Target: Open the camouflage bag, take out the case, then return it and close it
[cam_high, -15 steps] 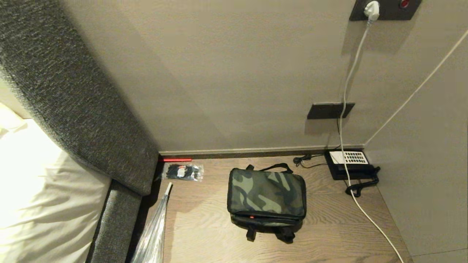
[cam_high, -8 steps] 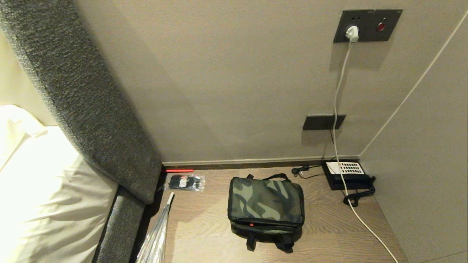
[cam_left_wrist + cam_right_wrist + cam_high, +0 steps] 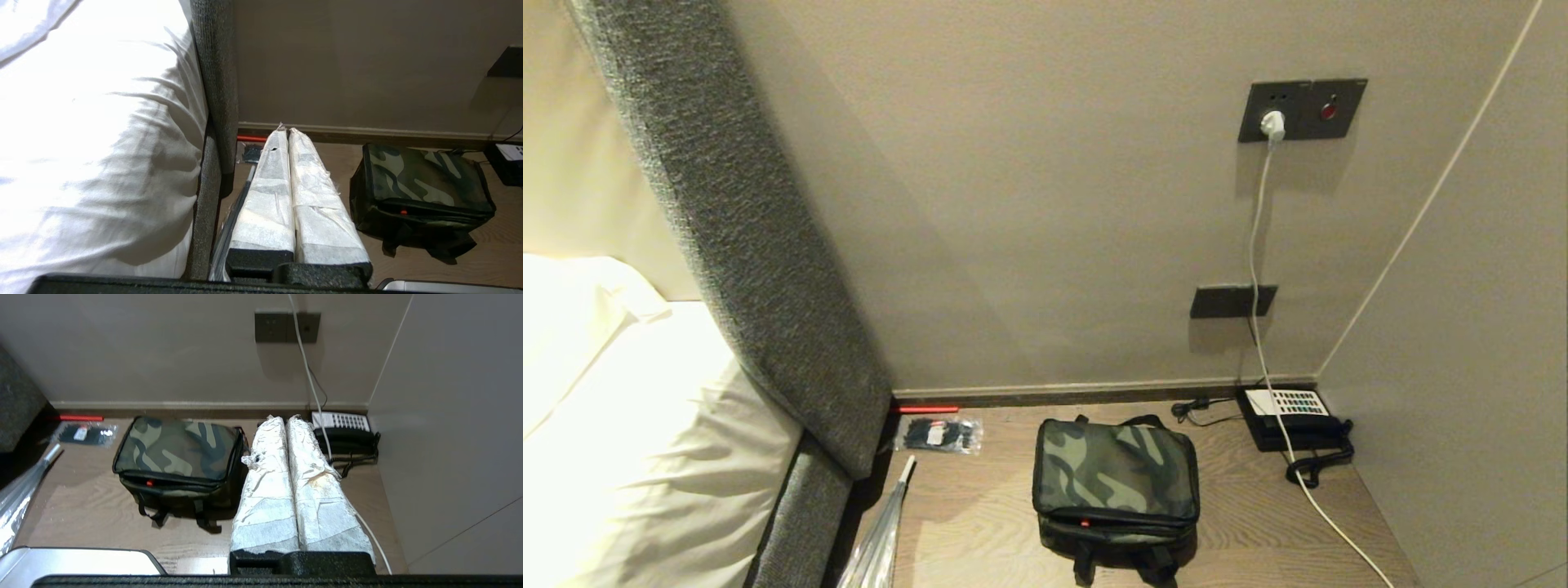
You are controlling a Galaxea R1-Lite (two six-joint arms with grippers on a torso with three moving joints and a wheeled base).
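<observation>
Only the camera has tilted upward since the earlier frame, sliding the scene down the head view, while the camouflage bag [image 3: 1116, 483] lies unmoved and closed on the wooden floor [image 3: 1258, 523], near the wall and midway between the packet of black ties [image 3: 938, 434] and the telephone [image 3: 1294, 412]. Both the left gripper [image 3: 287, 132] and right gripper [image 3: 284, 419] hang parked short of it, each with its 2 wrapped fingers pressed together on nothing. Judging by its sagging fabric, the bag is soft and light, so pinching the lid's front edge beside the red tab [image 3: 1084, 523] looks best; the case is not visible.
</observation>
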